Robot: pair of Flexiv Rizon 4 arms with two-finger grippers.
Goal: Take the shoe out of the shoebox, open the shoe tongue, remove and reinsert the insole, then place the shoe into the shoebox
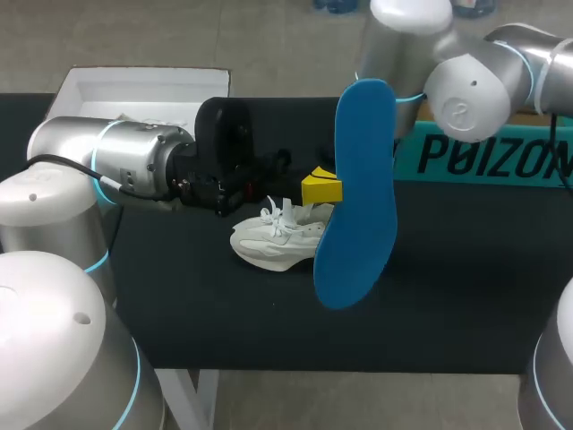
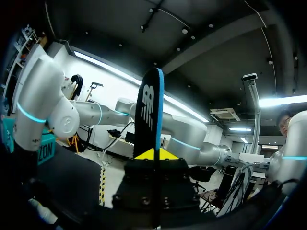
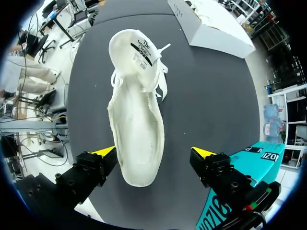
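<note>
Spanning both arms' reach: black worktop [image 1: 179, 305]. White shoebox [image 1: 134, 94] open at far left corner; teal box [image 1: 483, 157] at far right. Blue insole [image 1: 358, 197] upright in air above worktop centre, clamped edge-on between fingers of left end effector [image 2: 154, 154]. White shoe [image 1: 273, 244] on worktop near centre, outside shoebox, tongue raised, opening upward. Right end effector [image 3: 154, 152] above shoe, fingers wide apart, heel end below between them.

Shoe [image 1: 273, 244] on bench [image 1: 448, 296], centre; shoebox [image 1: 143, 90] behind it, far left. Insole [image 1: 358, 197] upright in our left fingers [image 1: 320, 190], over shoe's right end (our right fingers [image 3: 104, 151] hang above shoe).
</note>
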